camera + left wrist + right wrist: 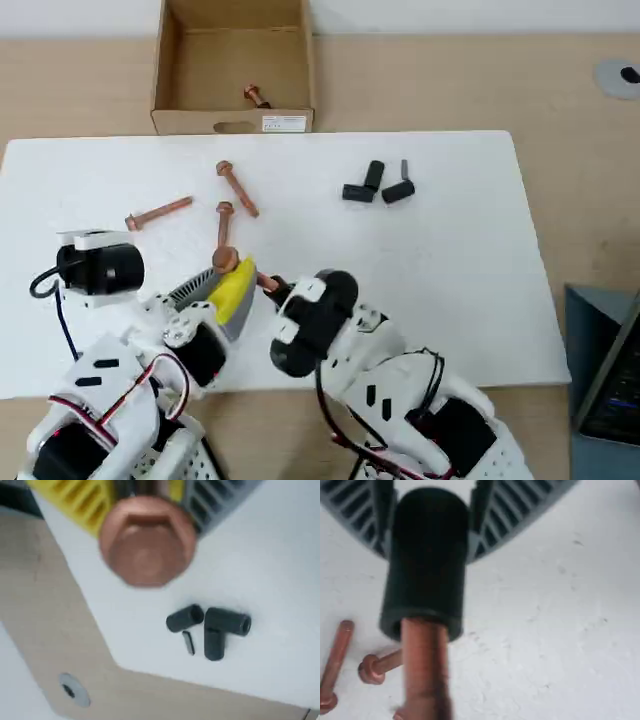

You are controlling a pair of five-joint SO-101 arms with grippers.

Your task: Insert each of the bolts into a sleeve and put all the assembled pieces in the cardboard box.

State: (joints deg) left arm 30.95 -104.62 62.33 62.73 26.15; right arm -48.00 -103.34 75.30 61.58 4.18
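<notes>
My left gripper [233,276], with one yellow and one grey finger, is shut on a copper bolt [146,540], whose hex head faces the left wrist camera. My right gripper [430,500] is shut on a black sleeve [427,560]. The bolt's shaft [423,670] enters the sleeve's open end. The two grippers meet near the front middle of the white mat [450,270], bolt [226,260] toward sleeve [275,287]. Three loose bolts [158,212] [237,187] [224,222] lie on the mat's left. Loose black sleeves [365,185] [398,190] lie farther right.
The cardboard box [180,60] stands open beyond the mat's far edge, with one copper bolt piece [255,96] inside. A thin dark pin [188,642] lies by the sleeves. A dark device [605,370] sits off the mat's right edge.
</notes>
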